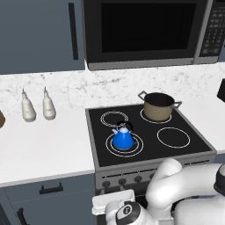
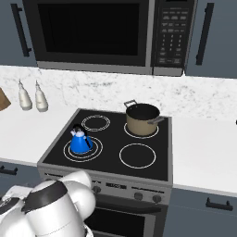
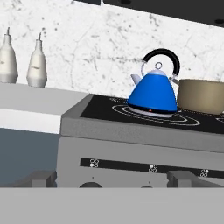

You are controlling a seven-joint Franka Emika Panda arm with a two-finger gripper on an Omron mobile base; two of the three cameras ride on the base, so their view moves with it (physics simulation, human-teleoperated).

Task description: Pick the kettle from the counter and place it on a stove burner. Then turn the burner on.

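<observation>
The blue kettle [image 1: 123, 138] [image 2: 80, 141] [image 3: 152, 94] stands upright on the stove burner [image 1: 137, 146] [image 2: 95, 152], the large double ring at the cooktop's front left. Nothing touches it. In the hand view my gripper [image 3: 112, 180] is open, its dark fingertips [image 3: 42, 177] wide apart with nothing between them. It hangs low in front of the stove's knob panel [image 3: 153, 167], below and short of the kettle. My hand [image 1: 115, 203] shows at the bottom of the left base view, before the stove front. The white counter [image 1: 44, 149] [image 2: 203, 152] runs on both sides of the stove.
A tan pot [image 1: 158, 105] [image 2: 142, 118] [image 3: 202, 96] sits on the back right burner. Two white bottles [image 1: 37, 107] [image 2: 32, 97] [image 3: 22, 63] stand by the backsplash at left. A row of knobs [image 1: 122, 181] [image 2: 138, 196] lines the stove front. A microwave [image 1: 145, 30] hangs overhead.
</observation>
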